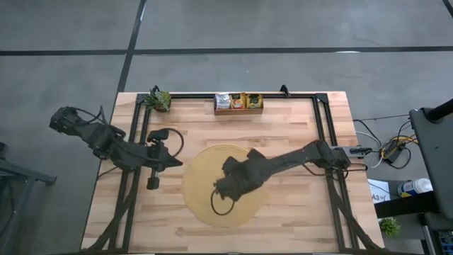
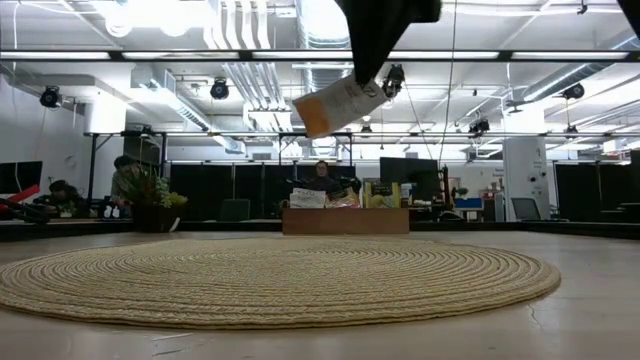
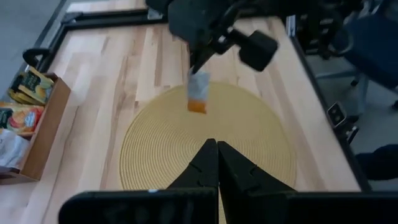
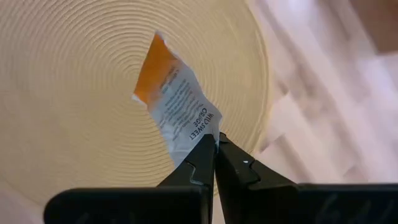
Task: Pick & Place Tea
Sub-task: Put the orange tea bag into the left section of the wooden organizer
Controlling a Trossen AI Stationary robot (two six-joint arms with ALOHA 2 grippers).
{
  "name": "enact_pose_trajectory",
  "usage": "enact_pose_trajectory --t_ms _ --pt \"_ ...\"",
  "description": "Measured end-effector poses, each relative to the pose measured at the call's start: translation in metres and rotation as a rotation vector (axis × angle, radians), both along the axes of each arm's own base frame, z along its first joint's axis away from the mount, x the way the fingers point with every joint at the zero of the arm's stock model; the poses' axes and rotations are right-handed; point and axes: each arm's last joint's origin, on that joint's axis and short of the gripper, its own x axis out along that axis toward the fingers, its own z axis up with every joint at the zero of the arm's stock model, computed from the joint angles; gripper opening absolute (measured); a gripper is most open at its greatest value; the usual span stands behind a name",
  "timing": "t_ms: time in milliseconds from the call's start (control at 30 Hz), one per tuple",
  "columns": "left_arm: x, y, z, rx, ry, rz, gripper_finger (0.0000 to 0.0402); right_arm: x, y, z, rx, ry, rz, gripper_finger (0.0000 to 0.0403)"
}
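A white tea sachet with an orange end point(image 4: 174, 106) hangs high over the round woven mat point(image 1: 205, 205), with my right gripper point(image 4: 215, 144) shut on it. The low view shows the sachet point(image 2: 338, 103) tilted under the gripper point(image 2: 372, 75). The left wrist view shows the same sachet point(image 3: 198, 93) with its orange end lowest. My left gripper point(image 3: 217, 149) is shut on nothing and hovers by the mat's left edge point(image 1: 175, 163). More tea sachets stand in the wooden tray point(image 1: 238, 110) at the far edge. My right gripper pinches the sachet's white end at one corner point(image 4: 208, 134) between its two fingertips point(image 4: 199, 155). The fingers come from above, slanting down. The sachet is lifted clear of the mat and hangs tilted below the fingers, orange end away from them.
A small potted plant point(image 1: 158, 100) stands at the far left corner. A black metal frame point(image 1: 322, 113) runs along the table's sides. Bare wood lies between the mat and the tray point(image 3: 46, 124).
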Motion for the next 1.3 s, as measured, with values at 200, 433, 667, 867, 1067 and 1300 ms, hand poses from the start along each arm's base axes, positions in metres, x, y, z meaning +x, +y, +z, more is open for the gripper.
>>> enact_pose_trajectory --t_ms 200,433,667,867,1067,1300 --pt "-0.021 0.011 0.011 -0.025 -0.075 0.002 0.0000 0.005 -0.038 0.009 -0.067 0.058 0.143 0.0008" --pt "-0.047 0.028 0.023 0.011 -0.190 0.080 0.0000 0.010 -0.085 0.016 -0.131 0.146 0.281 0.0008" --pt "-0.067 0.040 0.030 0.046 -0.268 0.124 0.0000 0.012 -0.137 0.016 -0.166 0.265 0.419 0.0008" --pt "-0.074 0.045 0.033 0.046 -0.307 0.164 0.0000 0.011 -0.186 0.017 -0.221 0.355 0.530 0.0008" --pt "-0.076 0.048 0.035 0.068 -0.327 0.234 0.0000 0.012 -0.231 0.019 -0.268 0.339 0.583 0.0008" --pt "-0.075 0.049 0.034 0.093 -0.329 0.293 0.0000 0.009 -0.266 0.020 -0.312 0.382 0.684 0.0008"
